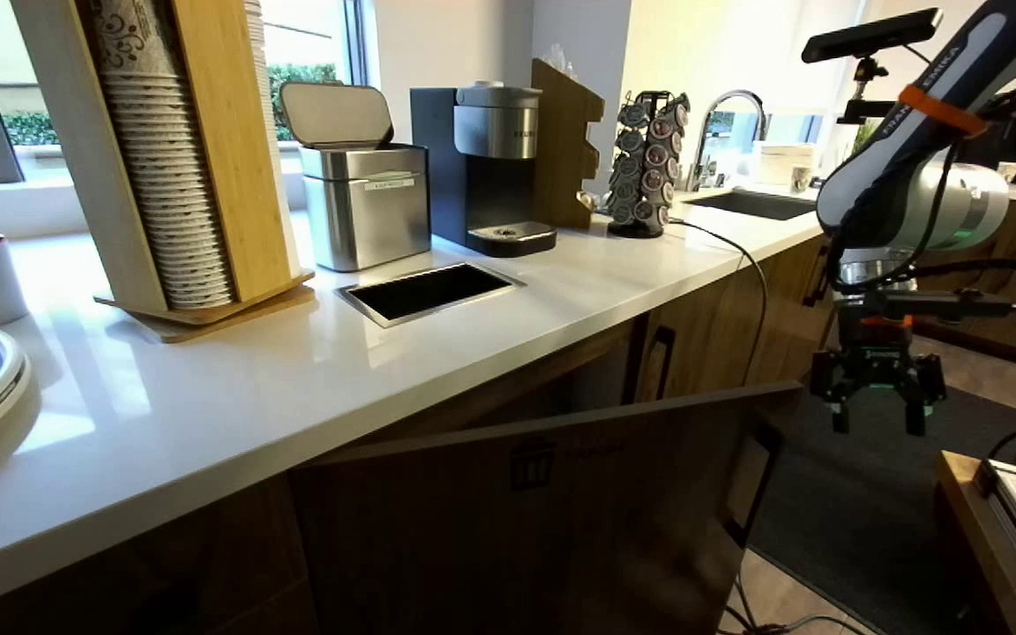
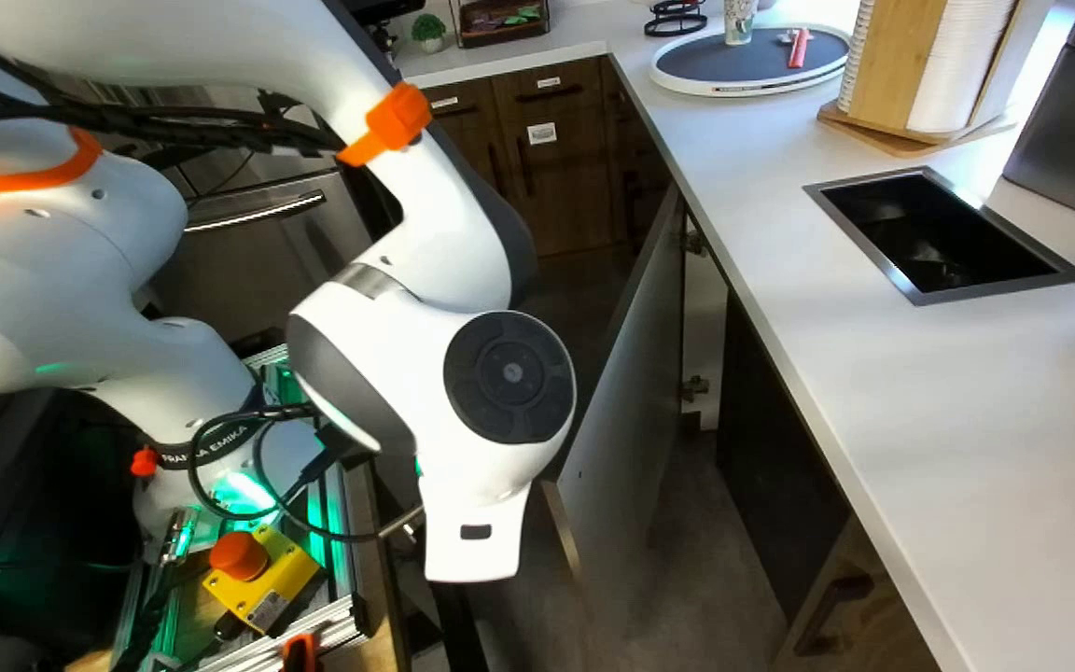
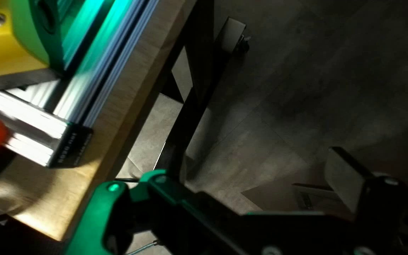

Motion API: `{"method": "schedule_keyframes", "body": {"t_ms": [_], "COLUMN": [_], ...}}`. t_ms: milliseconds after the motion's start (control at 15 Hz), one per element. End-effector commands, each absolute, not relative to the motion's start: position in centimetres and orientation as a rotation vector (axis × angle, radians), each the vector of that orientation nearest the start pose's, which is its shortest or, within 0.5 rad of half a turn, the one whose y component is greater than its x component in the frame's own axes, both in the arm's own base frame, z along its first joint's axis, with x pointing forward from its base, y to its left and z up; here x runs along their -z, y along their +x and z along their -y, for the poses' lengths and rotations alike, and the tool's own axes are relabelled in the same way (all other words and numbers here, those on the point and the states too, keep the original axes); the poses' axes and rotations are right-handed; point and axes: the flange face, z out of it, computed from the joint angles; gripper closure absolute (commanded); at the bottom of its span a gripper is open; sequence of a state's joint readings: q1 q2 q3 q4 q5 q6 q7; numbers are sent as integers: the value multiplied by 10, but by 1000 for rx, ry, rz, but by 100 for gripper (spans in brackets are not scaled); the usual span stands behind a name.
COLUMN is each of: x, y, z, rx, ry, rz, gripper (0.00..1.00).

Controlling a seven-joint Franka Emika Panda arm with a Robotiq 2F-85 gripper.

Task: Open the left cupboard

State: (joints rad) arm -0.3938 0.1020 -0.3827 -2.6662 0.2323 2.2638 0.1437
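Note:
The left cupboard door (image 1: 508,538) stands swung far out from the counter in an exterior view. Its black bar handle (image 1: 759,481) is on the free edge at the right. The door's pale inner face (image 2: 626,401) and hinges show in an exterior view, beside the dark opening. My gripper (image 1: 879,422) hangs pointing down beyond the door's handle edge, apart from it, with fingers spread and nothing between them. In the wrist view the open fingers (image 3: 260,173) are above the floor. The gripper is hidden behind the arm in an exterior view (image 2: 500,448).
The matching wood door (image 1: 698,339) is shut beside the opening. The white counter (image 2: 780,289) runs above the cupboards. The robot's wooden bench (image 3: 126,106), with metal rails and a yellow stop-button box (image 2: 262,579), stands near the gripper. Cables lie on the floor (image 1: 781,626).

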Motion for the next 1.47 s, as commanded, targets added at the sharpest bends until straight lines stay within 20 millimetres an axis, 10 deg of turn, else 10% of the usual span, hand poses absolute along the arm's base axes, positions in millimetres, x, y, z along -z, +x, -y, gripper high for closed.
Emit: {"method": "schedule_keyframes", "body": {"t_ms": [0, 400, 467, 533, 1133, 1400], "x": [-221, -292, -298, -300, -262, -238], "y": [231, 261, 272, 286, 373, 388], "z": [248, 251, 246, 241, 218, 223], "rx": [-630, -373, -300, -218, 352, 363], "ry": [-2428, -2744, -2769, -2784, -2734, -2740], "rz": [-1397, -1199, -1173, -1153, -1169, -1173], "gripper": [0, 0, 25, 28, 96, 100]}}
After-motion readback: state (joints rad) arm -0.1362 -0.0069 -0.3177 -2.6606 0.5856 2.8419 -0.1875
